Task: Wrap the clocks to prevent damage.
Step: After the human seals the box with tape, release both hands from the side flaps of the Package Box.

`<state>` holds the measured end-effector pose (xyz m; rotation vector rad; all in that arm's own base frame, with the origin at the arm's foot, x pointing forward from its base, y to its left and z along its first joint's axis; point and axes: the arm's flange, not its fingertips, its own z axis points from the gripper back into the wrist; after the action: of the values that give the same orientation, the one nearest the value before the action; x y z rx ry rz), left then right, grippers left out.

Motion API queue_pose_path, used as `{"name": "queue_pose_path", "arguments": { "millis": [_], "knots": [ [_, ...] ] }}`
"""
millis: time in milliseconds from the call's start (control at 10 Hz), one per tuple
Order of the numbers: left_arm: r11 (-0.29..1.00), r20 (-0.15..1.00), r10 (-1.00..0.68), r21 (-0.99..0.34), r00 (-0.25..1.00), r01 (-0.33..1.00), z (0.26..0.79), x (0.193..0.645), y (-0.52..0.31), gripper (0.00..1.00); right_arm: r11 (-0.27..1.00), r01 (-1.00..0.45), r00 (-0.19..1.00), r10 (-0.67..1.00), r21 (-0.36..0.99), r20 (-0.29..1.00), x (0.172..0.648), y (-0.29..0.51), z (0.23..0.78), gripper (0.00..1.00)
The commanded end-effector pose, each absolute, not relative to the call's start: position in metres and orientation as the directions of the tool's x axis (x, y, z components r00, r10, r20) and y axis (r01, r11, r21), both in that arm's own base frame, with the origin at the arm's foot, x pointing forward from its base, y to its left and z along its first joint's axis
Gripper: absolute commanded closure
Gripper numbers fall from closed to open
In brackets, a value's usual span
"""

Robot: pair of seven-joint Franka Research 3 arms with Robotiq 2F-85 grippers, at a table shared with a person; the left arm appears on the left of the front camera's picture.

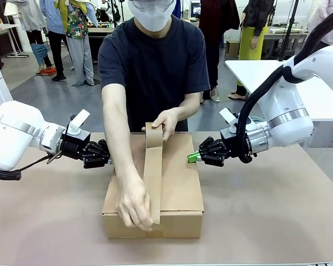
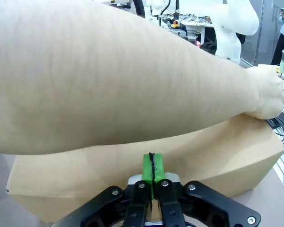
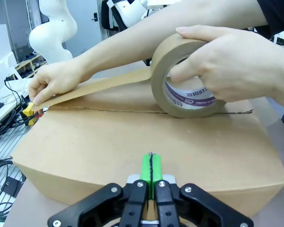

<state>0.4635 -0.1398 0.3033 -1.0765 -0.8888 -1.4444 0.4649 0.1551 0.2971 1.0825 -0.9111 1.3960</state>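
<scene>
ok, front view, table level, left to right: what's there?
left gripper, shut → the person's hand pressing the tape strip down on the carton → right gripper, shut. The tape roll sits above the strip in the person's other hand.

A robotics lab or demo hall: a brown-covered counter (image 1: 266, 221) flanked by two white robot arms, a polished grey floor (image 1: 50, 94) behind it. At eleven o'clock several people (image 1: 72, 33) stand about; at two o'clock a white table (image 1: 255, 72) and more benches with equipment. Another white robot arm (image 3: 54, 28) stands among cables beyond
</scene>
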Motion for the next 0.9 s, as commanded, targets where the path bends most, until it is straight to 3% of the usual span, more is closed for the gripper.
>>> {"name": "queue_pose_path", "arguments": {
  "millis": [0, 800],
  "knots": [
    [-0.134, 0.949, -0.316, -0.033, -0.011, 0.99, 0.3003, 0.4629, -0.1411, 1.0, -0.086, -0.995, 0.019, 0.295, 0.046, 0.955, 0.461, 0.1595, 0.2927, 0.99],
    [-0.134, 0.949, -0.316, -0.033, -0.011, 0.99, 0.3003, 0.4629, -0.1411, 1.0, -0.086, -0.995, 0.019, 0.295, 0.046, 0.955, 0.461, 0.1595, 0.2927, 0.99]
  ]
}}
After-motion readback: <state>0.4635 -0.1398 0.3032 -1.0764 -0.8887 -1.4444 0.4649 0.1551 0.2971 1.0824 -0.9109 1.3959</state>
